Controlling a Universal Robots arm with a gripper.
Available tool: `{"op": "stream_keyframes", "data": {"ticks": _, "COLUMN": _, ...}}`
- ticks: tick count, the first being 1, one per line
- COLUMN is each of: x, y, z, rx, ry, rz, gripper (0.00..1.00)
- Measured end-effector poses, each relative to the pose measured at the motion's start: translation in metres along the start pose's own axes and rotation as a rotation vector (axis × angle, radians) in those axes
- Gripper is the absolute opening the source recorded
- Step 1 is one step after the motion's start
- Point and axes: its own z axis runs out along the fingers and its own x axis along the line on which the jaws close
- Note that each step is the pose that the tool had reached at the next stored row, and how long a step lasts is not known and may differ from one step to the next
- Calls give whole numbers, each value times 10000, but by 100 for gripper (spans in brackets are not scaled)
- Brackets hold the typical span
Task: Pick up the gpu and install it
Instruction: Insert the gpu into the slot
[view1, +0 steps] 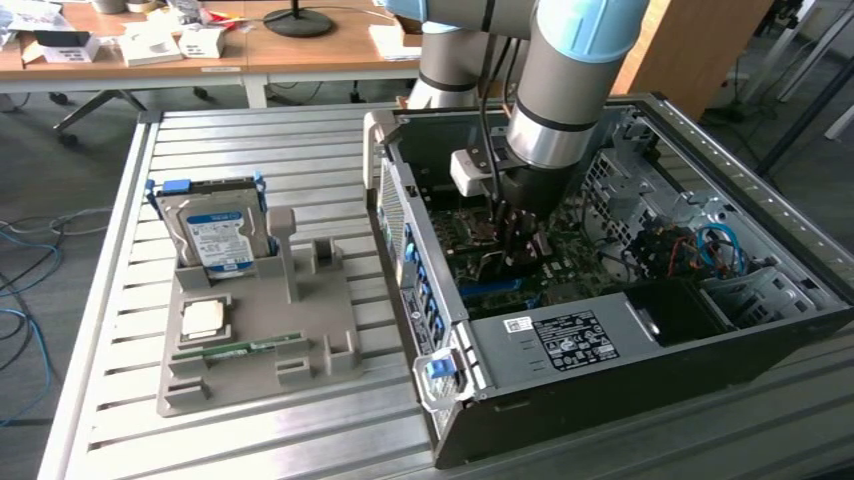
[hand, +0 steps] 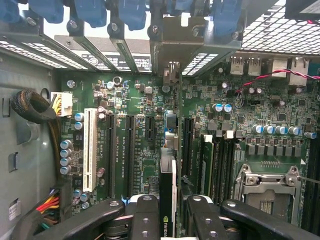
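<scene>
Your hand (hand: 167, 216) is inside the open computer case (view1: 747, 205), its black jointed fingers (hand: 145, 220) closed narrowly on the gpu (hand: 167, 182). In the wrist view the gpu is a thin, dark, flat card seen edge-on. It stands upright between the fingers and over the long black slots of the motherboard (hand: 145, 145). You cannot tell from these pictures whether its lower edge sits in a slot. A small pale logo is near the fingers, and it reads NVIDIA.

The motherboard is dark green and crowded with small silver-topped cylinders. It also carries one long white slot (hand: 90, 150) and a square metal-framed processor socket (hand: 267, 190). A row of glossy blue plastic latches (hand: 95, 10) runs along the case's perforated metal rear wall.

The tabletop (view1: 267, 140) is ribbed silvery metal in long parallel slats. Beside the case on it, towards the exterior view's left, is a matte grey moulded holder (view1: 254, 345). In the holder, a boxy hard drive (view1: 220, 235) with a blue-and-white label stands upright. A square chip (view1: 203, 318) lies flat in it, and a narrow green memory stick (view1: 240, 348) stands on its long edge.

A white label (view1: 574, 335) on the case's grey box has print too fine to read. Wooden desks (view1: 307, 55) stand behind, and blue cables (view1: 20, 250) trail on the floor.
</scene>
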Motion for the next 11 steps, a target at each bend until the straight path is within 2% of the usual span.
{"op": "stream_keyframes", "data": {"ticks": 11, "x": 0, "y": 11, "z": 0, "rx": 1, "ry": 2, "rz": 100, "gripper": 26}}
